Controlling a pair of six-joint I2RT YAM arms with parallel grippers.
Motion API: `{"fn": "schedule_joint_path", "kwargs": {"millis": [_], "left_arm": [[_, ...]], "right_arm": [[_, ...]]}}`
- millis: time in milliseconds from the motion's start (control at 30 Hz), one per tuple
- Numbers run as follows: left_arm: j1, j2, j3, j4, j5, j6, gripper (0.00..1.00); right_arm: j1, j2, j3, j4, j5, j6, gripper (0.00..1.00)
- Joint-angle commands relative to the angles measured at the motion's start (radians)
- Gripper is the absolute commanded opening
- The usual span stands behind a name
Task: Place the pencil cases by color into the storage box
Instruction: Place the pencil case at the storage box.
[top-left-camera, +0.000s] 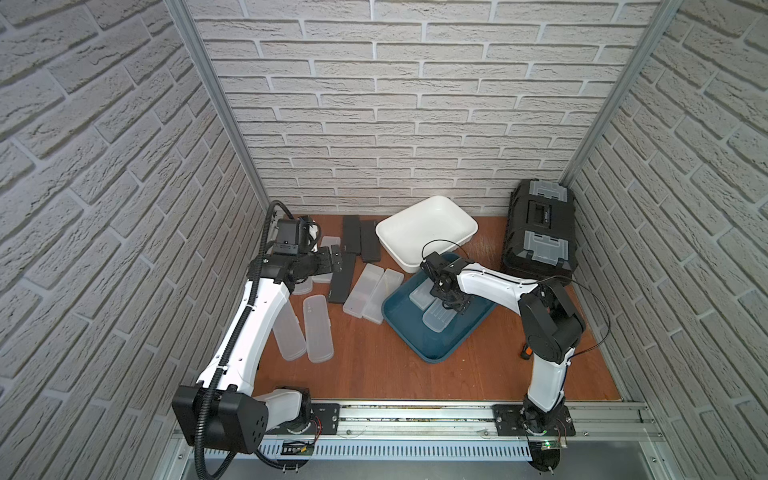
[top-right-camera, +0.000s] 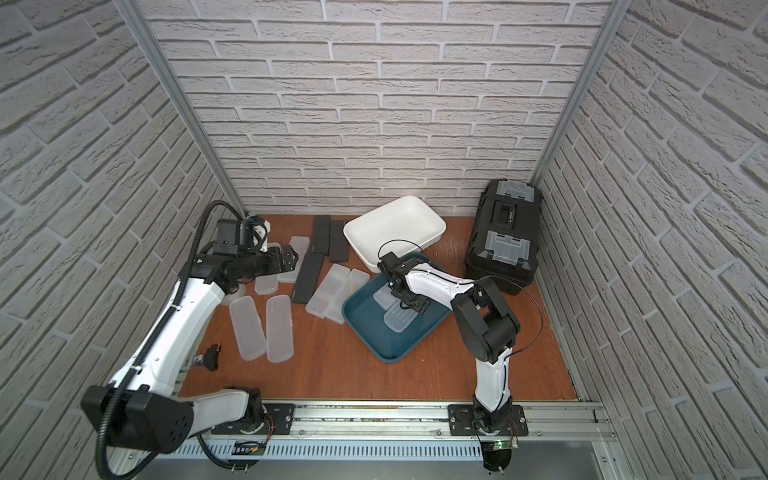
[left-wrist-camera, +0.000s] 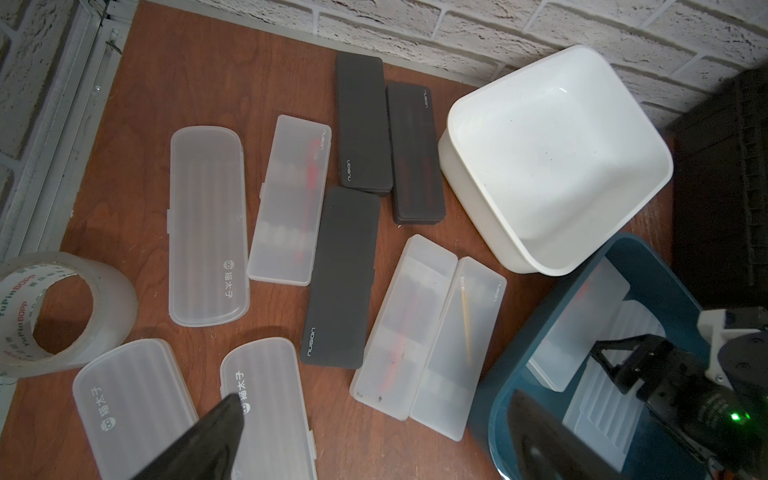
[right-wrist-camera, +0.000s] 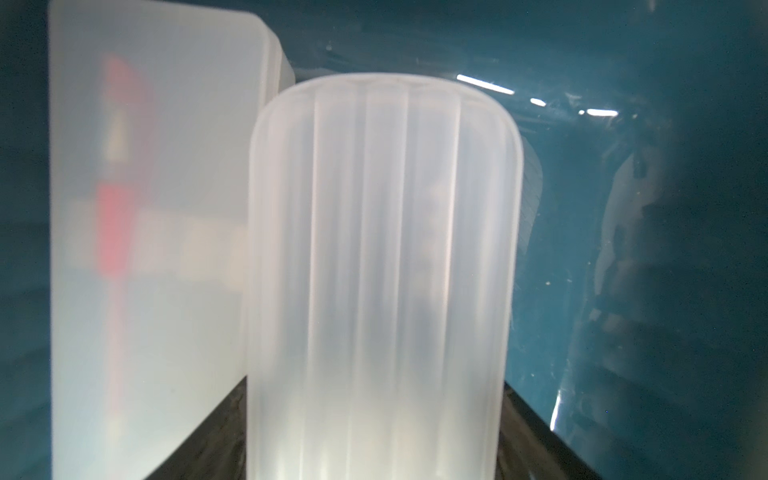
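Note:
My right gripper (top-left-camera: 453, 305) reaches into the teal storage box (top-left-camera: 432, 355) and is shut on a ribbed frosted pencil case (right-wrist-camera: 382, 270), its fingers (right-wrist-camera: 536, 436) pressed against both long sides. Beside it in that box lies another frosted case (right-wrist-camera: 158, 208) with something red inside. The white storage box (top-left-camera: 424, 224) behind holds nothing. My left gripper (left-wrist-camera: 376, 399) hovers open above the loose cases at the left. There lie three black cases (left-wrist-camera: 345, 278) and several frosted ones (left-wrist-camera: 208, 224).
A clear tape roll (left-wrist-camera: 54, 307) sits by the left wall. A black toolbox (top-left-camera: 540, 232) fills the back right corner. An orange-handled tool (top-left-camera: 525, 352) lies behind my right arm's elbow. Bare wooden table (top-left-camera: 374, 374) stretches along the front.

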Motion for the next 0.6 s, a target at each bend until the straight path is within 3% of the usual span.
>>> {"fn": "schedule_joint_path", "kwargs": {"millis": [0,400,567], "left_arm": [[-0.004,-0.024,-0.009,0.007,-0.003,0.007,0.98],[-0.006,-0.039,-0.010,0.000,-0.009,0.013,0.98],[-0.006,-0.049,-0.011,-0.004,-0.010,0.016,0.98]], "right_arm": [[-0.004,0.021,0.015,-0.013,0.037,-0.015,0.62],[-0.013,0.088,0.070,-0.044,0.027,-0.069,0.76],[-0.017,0.018,0.048,-0.022,0.003,-0.110,0.85]]}}
